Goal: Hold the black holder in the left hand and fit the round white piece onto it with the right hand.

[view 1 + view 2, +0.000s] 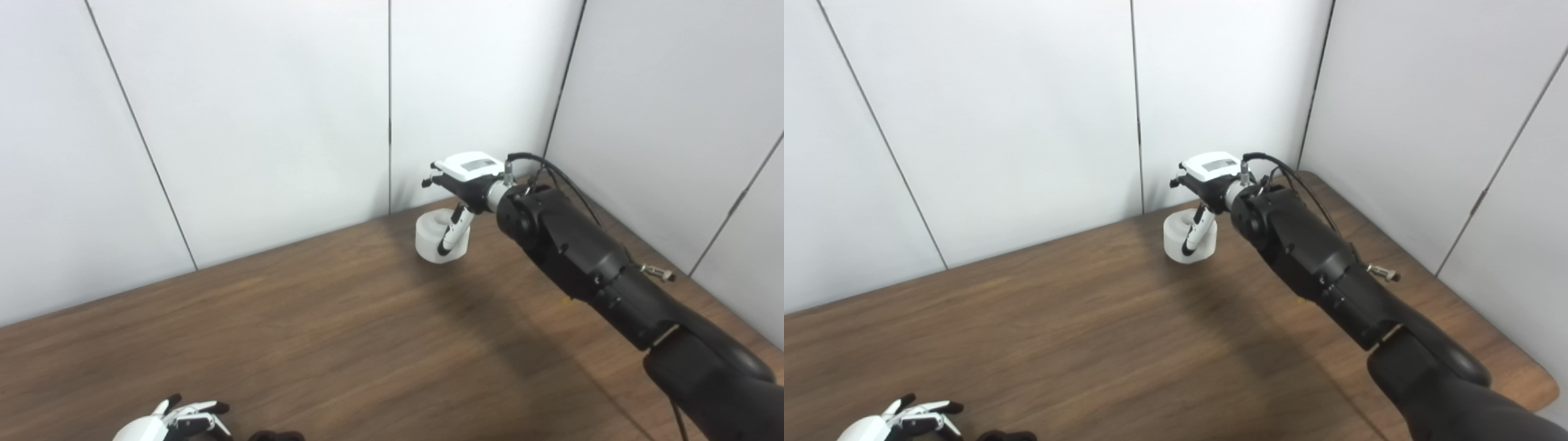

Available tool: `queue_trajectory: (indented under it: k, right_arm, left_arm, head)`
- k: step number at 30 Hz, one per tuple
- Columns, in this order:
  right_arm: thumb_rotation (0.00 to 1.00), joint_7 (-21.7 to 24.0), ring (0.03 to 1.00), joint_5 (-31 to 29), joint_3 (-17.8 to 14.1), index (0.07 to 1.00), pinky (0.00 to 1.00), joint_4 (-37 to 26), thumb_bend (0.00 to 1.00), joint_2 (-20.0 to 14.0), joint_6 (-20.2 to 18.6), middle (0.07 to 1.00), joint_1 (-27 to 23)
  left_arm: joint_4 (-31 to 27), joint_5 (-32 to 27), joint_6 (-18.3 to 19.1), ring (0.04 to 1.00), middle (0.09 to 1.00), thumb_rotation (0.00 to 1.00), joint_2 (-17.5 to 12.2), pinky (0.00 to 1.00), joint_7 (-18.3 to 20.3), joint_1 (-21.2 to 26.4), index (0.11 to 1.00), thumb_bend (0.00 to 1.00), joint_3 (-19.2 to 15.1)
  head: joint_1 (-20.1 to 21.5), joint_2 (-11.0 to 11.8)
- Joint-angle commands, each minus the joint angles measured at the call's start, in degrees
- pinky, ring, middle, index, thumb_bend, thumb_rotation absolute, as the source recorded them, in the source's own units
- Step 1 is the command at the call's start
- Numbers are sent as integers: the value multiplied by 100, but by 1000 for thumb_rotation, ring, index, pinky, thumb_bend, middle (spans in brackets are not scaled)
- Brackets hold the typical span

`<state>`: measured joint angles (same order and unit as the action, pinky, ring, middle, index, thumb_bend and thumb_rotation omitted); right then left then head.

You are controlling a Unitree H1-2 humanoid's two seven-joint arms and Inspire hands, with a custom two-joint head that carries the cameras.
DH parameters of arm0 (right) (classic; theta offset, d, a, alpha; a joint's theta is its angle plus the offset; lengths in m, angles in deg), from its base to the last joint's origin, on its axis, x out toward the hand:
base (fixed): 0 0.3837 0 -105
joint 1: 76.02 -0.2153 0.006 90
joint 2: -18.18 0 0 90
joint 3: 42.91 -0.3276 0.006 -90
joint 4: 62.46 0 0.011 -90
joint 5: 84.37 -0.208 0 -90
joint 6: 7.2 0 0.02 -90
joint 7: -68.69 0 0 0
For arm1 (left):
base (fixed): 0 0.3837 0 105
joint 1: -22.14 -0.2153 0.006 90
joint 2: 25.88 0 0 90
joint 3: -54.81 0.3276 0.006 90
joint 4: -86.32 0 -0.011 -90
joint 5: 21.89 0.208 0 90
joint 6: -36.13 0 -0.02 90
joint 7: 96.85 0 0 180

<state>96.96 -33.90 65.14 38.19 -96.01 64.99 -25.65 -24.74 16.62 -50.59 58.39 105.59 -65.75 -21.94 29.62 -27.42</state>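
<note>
**Supervisor:** Report the right hand.

**Operator:** My right arm (576, 257) reaches from the lower right of the frame toward the upper centre. The right hand (462, 184) sits above the round white piece (432, 239). The thumb reaches down across the outside of the piece's near wall. I do not read that as a grip on the white piece yet, as the other fingers are still open.

**Supervisor:** Where is the white piece?

**Operator:** Upper centre of the frame, at the far edge of the wooden table (306, 331), near the corner where the white wall panels (257, 122) meet. It rests on the table.

**Supervisor:** Left hand?

**Operator:** Lower left corner of the frame, mostly cut off by the bottom edge. The left hand (900, 419) shows its fingers spread apart. A small dark shape (1007, 436), possibly the black holder, lies just beside the hand at the bottom edge. The hand does not enclose it.
</note>
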Motion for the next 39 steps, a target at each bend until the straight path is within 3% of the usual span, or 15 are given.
queue_trajectory:
  k: [1,12,39]
  right_arm:
    - [346,-67,943,73,-155,867,891,-126,1000,-217,-59,997,-291]
    - [331,-40,938,50,-282,865,886,-101,1000,-368,-66,986,-99]
    - [347,-4,954,121,-160,870,920,-109,1000,-141,-105,995,31]
  left_arm:
    - [-245,-81,-66,854,817,37,-113,1000,-46,55,482,514,-84]
    - [-317,-132,-54,859,822,37,-118,1000,23,-9,483,513,-146]
    - [-589,-164,-24,860,825,37,-126,1000,118,-232,483,514,-257]
  head:
    - [17,-13]
    - [-15,-86]
    - [-142,-223]
